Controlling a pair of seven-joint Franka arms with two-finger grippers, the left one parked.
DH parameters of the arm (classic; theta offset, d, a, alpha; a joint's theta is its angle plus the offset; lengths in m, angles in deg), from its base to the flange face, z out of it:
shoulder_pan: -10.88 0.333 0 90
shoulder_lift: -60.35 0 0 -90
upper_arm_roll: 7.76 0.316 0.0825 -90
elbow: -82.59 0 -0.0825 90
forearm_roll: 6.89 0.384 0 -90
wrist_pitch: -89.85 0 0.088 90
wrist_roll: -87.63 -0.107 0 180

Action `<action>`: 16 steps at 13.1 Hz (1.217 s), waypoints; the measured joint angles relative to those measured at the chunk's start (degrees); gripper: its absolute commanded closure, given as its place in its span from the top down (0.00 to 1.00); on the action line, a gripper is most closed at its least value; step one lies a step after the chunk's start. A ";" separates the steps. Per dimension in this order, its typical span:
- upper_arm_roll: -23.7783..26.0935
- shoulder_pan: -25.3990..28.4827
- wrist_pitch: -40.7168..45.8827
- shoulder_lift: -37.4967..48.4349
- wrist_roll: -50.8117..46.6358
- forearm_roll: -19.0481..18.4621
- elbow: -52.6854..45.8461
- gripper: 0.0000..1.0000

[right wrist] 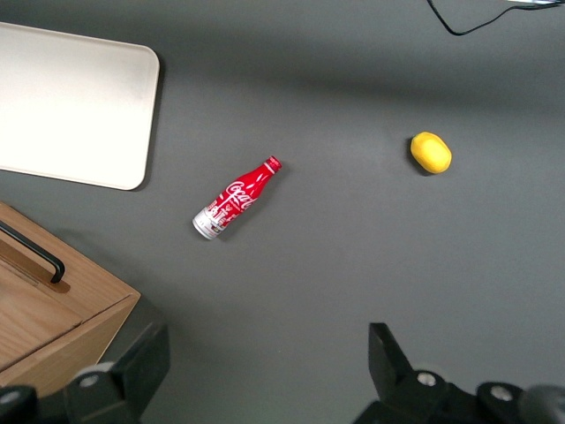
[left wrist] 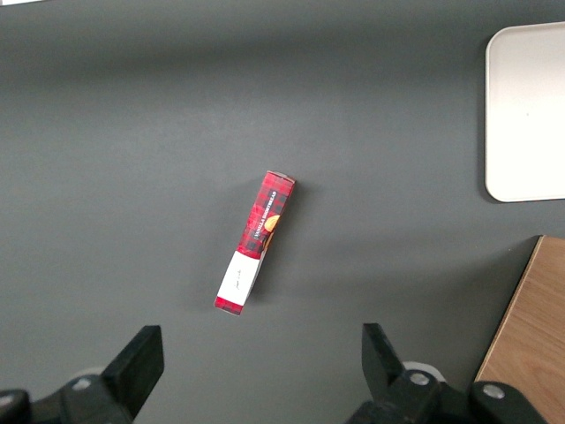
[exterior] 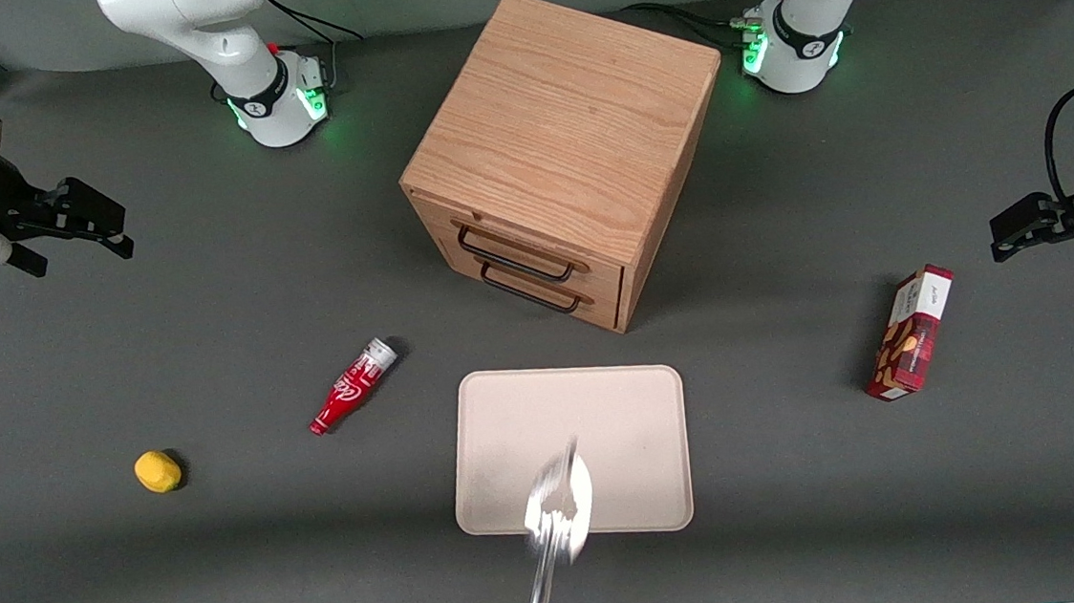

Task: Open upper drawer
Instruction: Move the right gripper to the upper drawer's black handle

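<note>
Grey table [exterior: 776, 177]: my gripper [exterior: 100, 232] hovers open, empty, well apart from the shut upper drawer [exterior: 519, 253]; Coca-Cola bottle [right wrist: 236, 200] below.

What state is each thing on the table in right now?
Upper light oak drawer: shut.
Matching bottom drawer: shut.
Red cola bottle: lying on its side.
Red snack box: lying on its long narrow side.
Right arm's gripper: open, above bare table, apart from the cabinet.

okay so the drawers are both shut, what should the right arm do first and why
Probably swing the pincer toward the cabinet and line it up with the upper drawer. That drawer sits flush and closed, and the open pincer hangs at the working arm's end of the table, well clear of the drawer's black wire handle.
</note>
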 measured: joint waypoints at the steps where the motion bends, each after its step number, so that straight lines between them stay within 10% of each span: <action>1: 0.00 0.00 0.00 -0.06 0.00 0.00 0.00 1.00; 7: 2.84 1.08 0.00 -0.96 1.49 -1.73 -0.17 1.00; 11: 7.39 1.63 0.00 -2.01 19.04 -2.04 -0.19 1.00; 16: 19.39 1.95 -1.14 -6.51 22.71 -1.98 -0.27 1.00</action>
